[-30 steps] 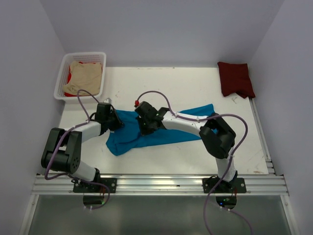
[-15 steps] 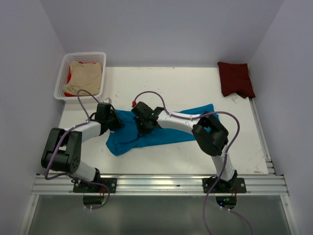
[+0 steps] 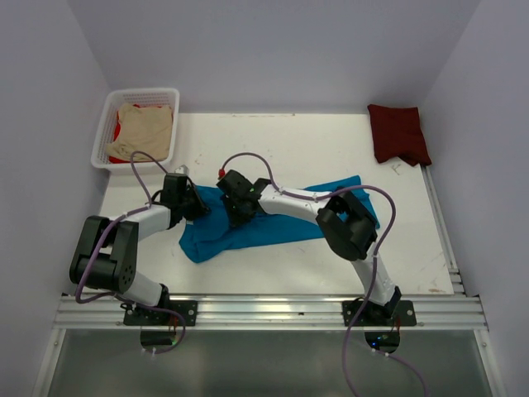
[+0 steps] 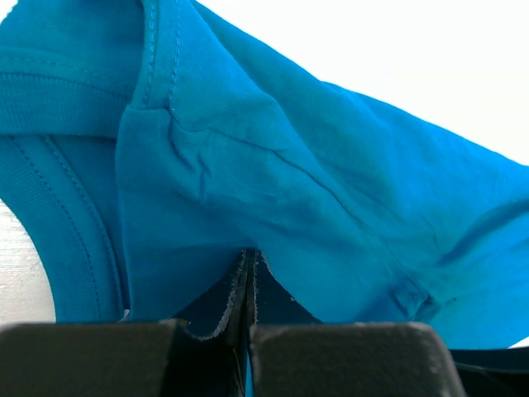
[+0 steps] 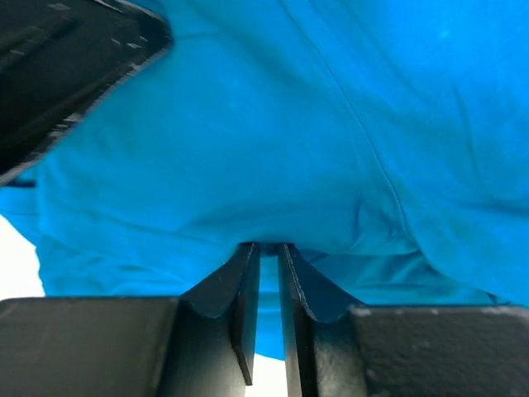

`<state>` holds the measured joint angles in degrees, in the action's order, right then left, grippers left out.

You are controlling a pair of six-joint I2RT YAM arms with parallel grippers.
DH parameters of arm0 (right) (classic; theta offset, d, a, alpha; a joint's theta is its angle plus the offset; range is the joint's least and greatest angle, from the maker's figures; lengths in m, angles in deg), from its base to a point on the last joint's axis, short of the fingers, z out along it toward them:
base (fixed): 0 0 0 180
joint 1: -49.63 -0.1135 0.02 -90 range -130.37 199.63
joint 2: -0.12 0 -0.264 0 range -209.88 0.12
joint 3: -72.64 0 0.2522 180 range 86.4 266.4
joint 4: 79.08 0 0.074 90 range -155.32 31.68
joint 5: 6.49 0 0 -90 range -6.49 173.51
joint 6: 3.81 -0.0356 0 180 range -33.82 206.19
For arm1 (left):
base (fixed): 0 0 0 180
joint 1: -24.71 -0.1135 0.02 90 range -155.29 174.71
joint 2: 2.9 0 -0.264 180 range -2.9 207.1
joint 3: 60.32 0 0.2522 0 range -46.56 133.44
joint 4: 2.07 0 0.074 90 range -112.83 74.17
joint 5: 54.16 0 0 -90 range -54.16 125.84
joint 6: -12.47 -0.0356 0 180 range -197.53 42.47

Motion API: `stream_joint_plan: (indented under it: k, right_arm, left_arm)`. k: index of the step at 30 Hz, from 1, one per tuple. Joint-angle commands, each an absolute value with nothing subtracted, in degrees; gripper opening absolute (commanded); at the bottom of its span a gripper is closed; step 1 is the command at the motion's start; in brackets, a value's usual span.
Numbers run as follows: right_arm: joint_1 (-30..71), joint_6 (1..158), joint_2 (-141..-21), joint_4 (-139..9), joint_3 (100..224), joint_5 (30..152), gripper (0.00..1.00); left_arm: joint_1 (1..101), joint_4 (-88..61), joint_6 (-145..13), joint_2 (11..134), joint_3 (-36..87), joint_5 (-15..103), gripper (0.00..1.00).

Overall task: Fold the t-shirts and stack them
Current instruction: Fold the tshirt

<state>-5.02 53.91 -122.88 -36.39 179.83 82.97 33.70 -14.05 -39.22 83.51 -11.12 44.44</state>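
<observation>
On the table (image 3: 314, 149), we pinch the teal shirt (image 3: 264, 231) with left gripper (image 4: 249, 269), nipped tight on cloth, right gripper slightly open, likely to spread it for folding.

Red shirt (image 3: 117, 131) mostly hidden under beige shirt (image 3: 147, 128) in basket (image 3: 140, 91); teal shirt (image 3: 281, 228) middle covered by right arm (image 3: 302, 203).

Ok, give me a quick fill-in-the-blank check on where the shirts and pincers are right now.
1. The left pincer is ____ and the right pincer slightly open on the blue shirt.
2. The beige shirt lies in the white basket at the table's far ____ corner.
3. The maroon shirt lies at the table's far ____ corner.

Missing words: shut; left; right.
</observation>
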Motion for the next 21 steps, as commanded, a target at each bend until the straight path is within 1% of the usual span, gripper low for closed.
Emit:
stream_joint_plan:
  k: [1, 4, 5, 6, 9, 12, 13, 15, 16, 18, 19, 21]
  right_arm:
    - [-5.3, 54.6, -123.2, -34.9, 181.7, 82.9, 0.22]
    - [-5.3, 54.7, -122.8, -34.6, 181.4, 82.8, 0.29]
    - [-5.2, 54.8, -122.6, -34.6, 181.2, 82.6, 0.36]
    - [-5.4, 54.9, -122.4, -34.0, 181.2, 82.5, 0.41]
    - [-5.5, 55.2, -122.0, -33.7, 180.9, 81.8, 0.52]
    - [-5.6, 55.3, -121.7, -33.8, 180.4, 81.8, 0.53]
    - [-5.6, 55.3, -121.5, -33.8, 180.4, 81.7, 0.52]
    - [-5.6, 55.2, -121.7, -33.9, 180.3, 81.7, 0.46]
    - [-5.6, 55.2, -121.8, -34.0, 180.2, 81.6, 0.37]
    - [-5.7, 55.2, -121.9, -34.0, 180.2, 81.5, 0.29]
    - [-5.6, 55.2, -122.0, -34.0, 180.2, 81.4, 0.17]
    - [-5.6, 55.2, -121.9, -33.9, 180.2, 81.2, 0.08]
  left_arm:
    - [33.4, -11.3, -40.6, 84.0, -11.5, 44.7, 0.00]
    - [33.4, -11.4, -40.6, 84.1, -11.4, 44.7, 0.00]
    - [33.4, -11.4, -40.6, 84.3, -11.5, 44.7, 0.00]
    - [33.4, -11.3, -40.6, 84.3, -11.5, 44.7, 0.00]
    - [33.5, -11.3, -40.5, 84.4, -11.5, 44.8, 0.00]
    - [33.4, -11.3, -40.5, 84.4, -11.5, 44.6, 0.00]
    - [33.4, -11.3, -40.5, 84.6, -11.4, 44.6, 0.00]
    - [33.4, -11.3, -40.5, 84.6, -11.4, 44.6, 0.00]
    - [33.4, -11.3, -40.5, 84.7, -11.3, 44.6, 0.00]
    - [33.4, -11.5, -40.6, 84.7, -11.3, 44.5, 0.00]
    - [33.4, -11.5, -40.6, 84.8, -11.3, 44.3, 0.00]
    - [33.4, -11.6, -40.6, 84.8, -11.2, 44.2, 0.00]
